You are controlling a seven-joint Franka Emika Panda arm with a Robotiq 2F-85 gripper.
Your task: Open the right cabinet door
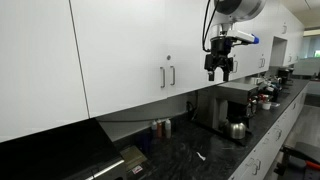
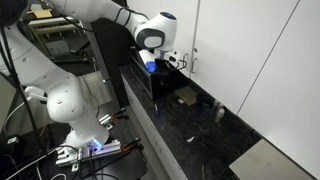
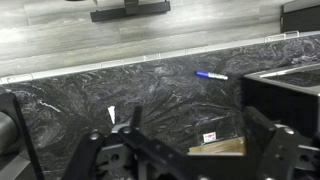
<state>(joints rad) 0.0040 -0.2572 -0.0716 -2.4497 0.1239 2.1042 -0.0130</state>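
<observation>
The right cabinet door [image 1: 192, 45] is a tall glossy white upper panel with a slim vertical silver handle [image 1: 173, 75] near its left edge, right beside the neighbouring door's handle. My gripper [image 1: 218, 70] hangs in front of this door, to the right of the handle and about level with it, not touching it. In the other exterior view the gripper [image 2: 172, 62] is just short of the handles [image 2: 192, 60]. The wrist view looks down at the counter. There the fingers [image 3: 185, 152] stand wide apart, open and empty.
Below is a black marble counter [image 3: 150, 85] with a blue pen [image 3: 212, 74] and a small white scrap [image 3: 111, 116]. A silver coffee machine [image 1: 232, 105], a kettle [image 1: 237, 130] and cans [image 1: 160, 127] stand under the cabinets. The wider left door [image 1: 120, 50] adjoins.
</observation>
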